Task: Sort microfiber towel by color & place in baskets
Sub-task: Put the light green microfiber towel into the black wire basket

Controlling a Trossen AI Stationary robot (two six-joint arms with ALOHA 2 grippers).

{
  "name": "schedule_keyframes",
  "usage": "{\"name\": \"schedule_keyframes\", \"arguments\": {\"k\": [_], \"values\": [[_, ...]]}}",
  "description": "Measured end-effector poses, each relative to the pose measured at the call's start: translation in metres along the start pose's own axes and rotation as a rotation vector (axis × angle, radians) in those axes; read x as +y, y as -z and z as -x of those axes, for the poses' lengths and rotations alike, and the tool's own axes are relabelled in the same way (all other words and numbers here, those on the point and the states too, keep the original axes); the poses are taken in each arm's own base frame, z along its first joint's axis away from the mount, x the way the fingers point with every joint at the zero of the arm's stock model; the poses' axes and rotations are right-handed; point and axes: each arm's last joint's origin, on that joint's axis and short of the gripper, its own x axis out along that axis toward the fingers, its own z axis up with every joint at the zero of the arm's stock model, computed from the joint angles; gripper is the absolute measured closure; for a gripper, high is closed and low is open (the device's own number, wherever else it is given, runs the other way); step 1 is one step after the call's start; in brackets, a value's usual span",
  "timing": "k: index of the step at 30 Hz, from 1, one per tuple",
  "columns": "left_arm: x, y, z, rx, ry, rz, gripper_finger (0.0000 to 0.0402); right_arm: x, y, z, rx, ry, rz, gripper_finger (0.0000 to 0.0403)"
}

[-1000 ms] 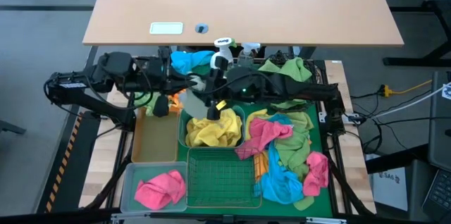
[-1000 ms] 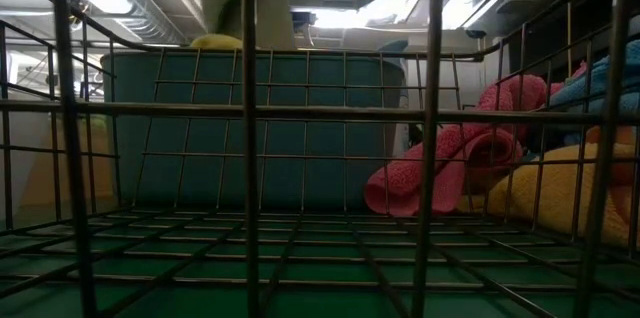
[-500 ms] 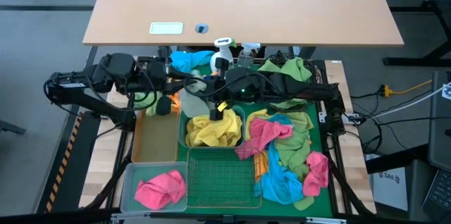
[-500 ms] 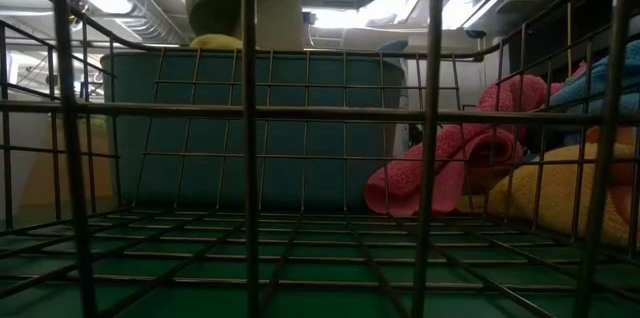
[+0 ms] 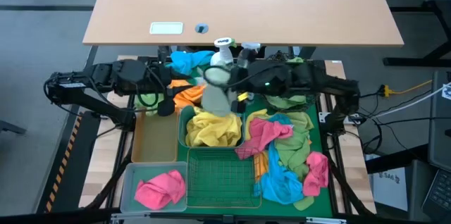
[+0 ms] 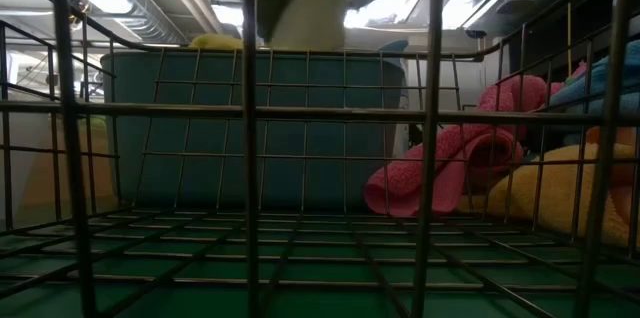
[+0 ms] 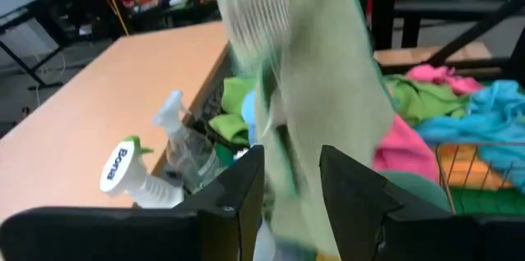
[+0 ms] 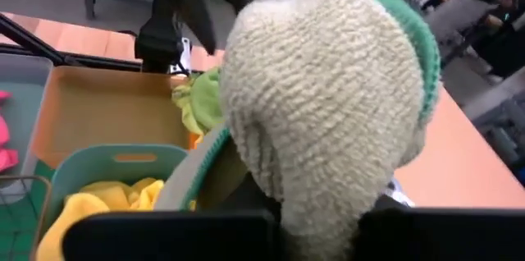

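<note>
A pale cream towel with a green edge [image 5: 214,92] hangs over the teal tub [image 5: 180,121], which holds yellow towels [image 5: 210,131]. My right gripper [image 5: 234,90] is shut on it, and the towel bulges over the fingers in the right wrist view [image 8: 328,105]. My left gripper [image 5: 177,84] stands open just left of the towel. In the left wrist view the towel [image 7: 316,89] hangs in front of the gap between its fingers [image 7: 291,191]; I cannot tell whether they touch it. My right gripper holds the cream towel by a bunched upper part [image 8: 312,187], coming level from the table's right. The towel itself covers the fingers, so the place of contact is hidden. The towel hangs slack below the hold [image 6: 300,3], above the teal tub's rim.
A tan tray [image 5: 155,143], a clear bin [image 5: 129,182] with a pink towel and a green wire basket [image 5: 222,175] sit near the front. A heap of pink, blue and green towels [image 5: 285,146] lies at the right. Two spray bottles [image 5: 224,46] stand at the far edge, beside an orange towel [image 5: 187,96].
My right gripper has shut on the cream towel and carried it toward the table's right. My left gripper has opened, let go of the towel and come down a little. The towel now hangs from the right gripper alone.
</note>
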Motion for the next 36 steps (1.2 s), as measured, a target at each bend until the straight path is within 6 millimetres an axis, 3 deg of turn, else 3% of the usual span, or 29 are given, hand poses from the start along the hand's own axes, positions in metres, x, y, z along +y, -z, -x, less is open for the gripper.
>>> {"name": "schedule_keyframes", "arguments": {"k": [12,16,20,24,28,36], "values": [[0.000,0.002,0.000,0.024,0.003,0.016,0.0285,-0.047,0.001,0.099,-0.113,0.124,-0.147,0.0383],[0.000,0.003,0.000,0.028,0.004,0.015,0.0285,-0.061,0.010,0.128,-0.093,0.199,-0.148,0.0388],[0.000,0.003,0.000,0.033,0.004,0.013,0.0285,-0.076,0.026,0.143,-0.009,0.281,-0.155,0.0389],[0.000,0.003,0.000,0.034,0.004,0.012,0.0285,-0.097,0.043,0.146,0.116,0.419,-0.201,0.0386],[0.000,0.003,0.000,0.034,0.004,0.012,0.0285,-0.120,0.066,0.137,0.295,0.536,-0.260,0.0388],[0.000,0.004,0.000,0.038,0.005,0.011,0.0285,-0.145,0.131,0.068,0.660,0.641,-0.323,0.0386]]}}
